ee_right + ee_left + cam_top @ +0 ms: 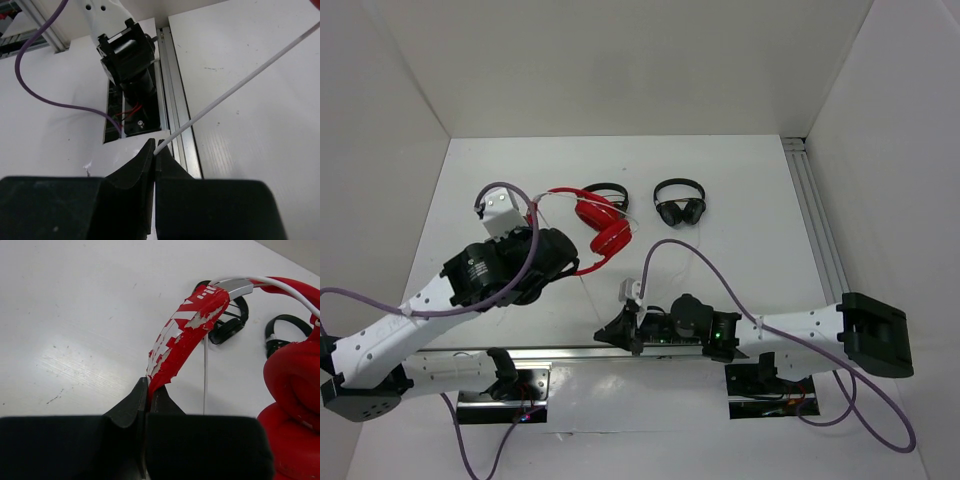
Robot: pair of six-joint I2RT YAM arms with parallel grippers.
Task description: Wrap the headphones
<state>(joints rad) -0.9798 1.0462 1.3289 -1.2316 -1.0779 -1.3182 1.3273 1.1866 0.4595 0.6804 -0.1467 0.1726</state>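
The red headphones (603, 226) hang above the table with their cups side by side. My left gripper (563, 262) is shut on the red headband. In the left wrist view the peeling headband (185, 335) rises from between my shut fingertips (149, 387), the red cups (295, 375) are at the right, and the thin white cable (205, 370) hangs behind. My right gripper (606, 332) is near the table's front edge. The right wrist view shows it (155, 147) shut on the white cable (240, 85), which runs taut up to the right.
A small black pair of headphones (680, 203) lies right of the red pair, and another (606, 190) lies just behind it. Both show in the left wrist view (227, 325) (282, 332). An aluminium rail (815, 220) runs along the right side. The left arm's base (127, 55) and a front rail (172, 100) are near my right gripper.
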